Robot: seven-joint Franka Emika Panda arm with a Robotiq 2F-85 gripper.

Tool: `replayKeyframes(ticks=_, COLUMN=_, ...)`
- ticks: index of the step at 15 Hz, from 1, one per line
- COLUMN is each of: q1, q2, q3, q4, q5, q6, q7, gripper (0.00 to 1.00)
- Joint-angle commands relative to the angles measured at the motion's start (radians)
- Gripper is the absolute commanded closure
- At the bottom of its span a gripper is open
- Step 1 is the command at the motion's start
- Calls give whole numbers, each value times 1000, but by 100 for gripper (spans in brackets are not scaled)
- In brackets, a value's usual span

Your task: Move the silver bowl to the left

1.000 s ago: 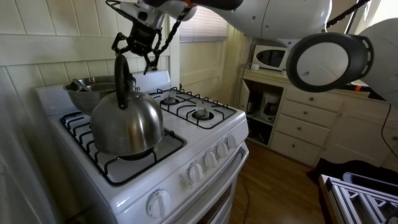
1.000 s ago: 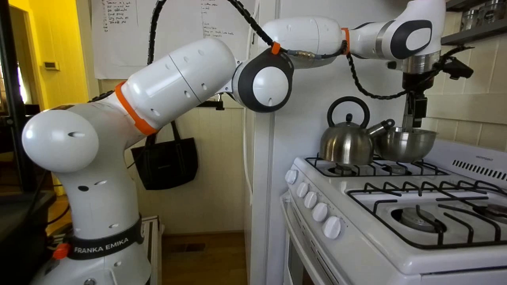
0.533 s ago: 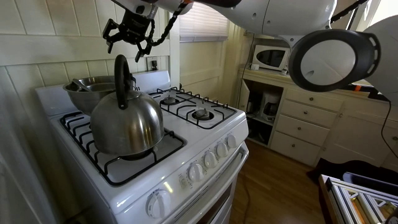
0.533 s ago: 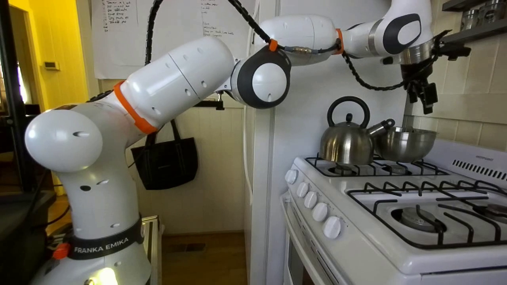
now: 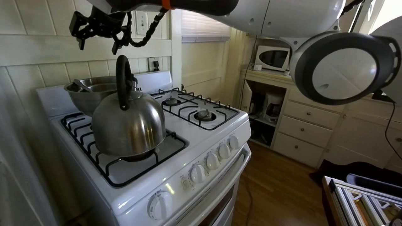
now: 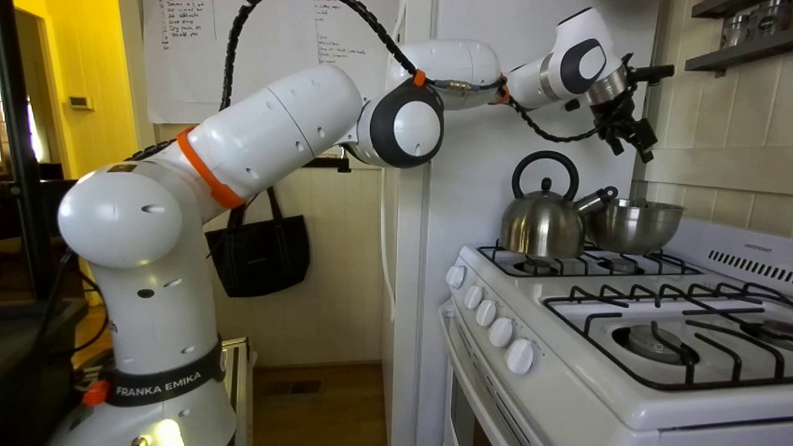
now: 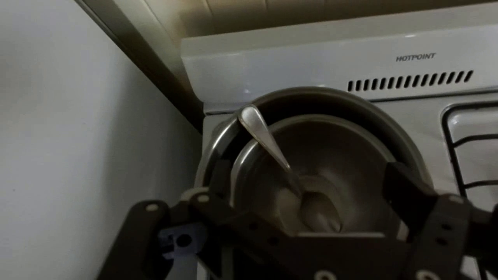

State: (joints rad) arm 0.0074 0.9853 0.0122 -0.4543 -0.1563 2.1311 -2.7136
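The silver bowl (image 7: 350, 155) is the smaller metal bowl nested inside a larger metal bowl (image 7: 404, 144). A spoon (image 7: 268, 144) rests in it, its handle over both rims. In an exterior view, part of the silver bowl (image 5: 103, 88) shows inside the large bowl (image 5: 83, 102). In another exterior view the large bowl (image 6: 638, 229) mostly hides it. My gripper (image 7: 307, 171) is open and empty. It hangs tilted above the bowls in both exterior views (image 5: 98, 47) (image 6: 632, 152), touching neither. In the wrist view its fingers appear at either side of the silver bowl.
A steel kettle (image 5: 128, 128) with a tall black handle (image 5: 122, 81) stands on the front burner before the bowls. A white wall panel (image 7: 78, 155) rises close beside the bowls. The stove's backguard (image 7: 272, 70) is behind them. A shelf (image 6: 737, 52) is above.
The gripper has risen from near the bowls, turned, and moved toward the white wall panel, tilting. The bowls, spoon and kettle look unmoved.
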Motion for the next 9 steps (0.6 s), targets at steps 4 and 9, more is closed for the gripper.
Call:
replayKeyframes(ticks=4, q1=18, q2=26, q3=-21, q4=17, q5=-2, q6=-1, q7=-8, gripper=0)
replayKeyframes(ticks=9, q1=-72, q2=-68, q3=320, q4=-210, q5=-297, q6=11, q7=-29, gripper=0)
